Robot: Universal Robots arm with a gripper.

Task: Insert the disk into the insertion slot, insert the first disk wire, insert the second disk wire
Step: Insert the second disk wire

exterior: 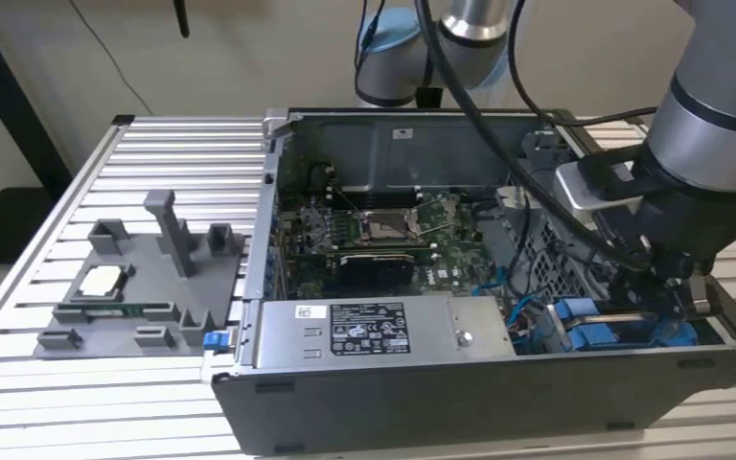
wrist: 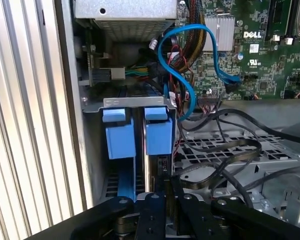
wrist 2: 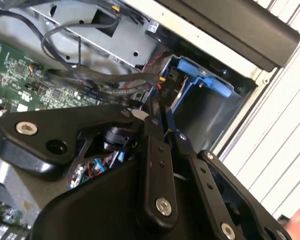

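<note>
The disk's bright blue carrier [wrist: 158,136] stands edge-up in the insertion slot [wrist: 135,102], the grey metal bay at the case's front corner on the exterior view's right [exterior: 598,335]. A second blue carrier [wrist: 119,140] sits beside it. My gripper [wrist: 165,184] reaches down into this bay [exterior: 659,295], its black fingers [wrist 2: 155,150] drawn together at the disk's end. The tips [wrist 2: 157,111] point at a small black connector with red wires [wrist 2: 162,82]. Something is most likely pinched between them. A loose blue wire [wrist: 182,45] loops above the bay.
The open computer case [exterior: 471,402] lies on a slatted metal table [exterior: 150,172]. A grey labelled power-supply box [exterior: 375,331] sits beside the bay, the green motherboard [exterior: 381,225] behind it. Black cables [wrist: 225,150] cross the perforated cage. A grey fixture [exterior: 138,287] stands on the exterior view's left.
</note>
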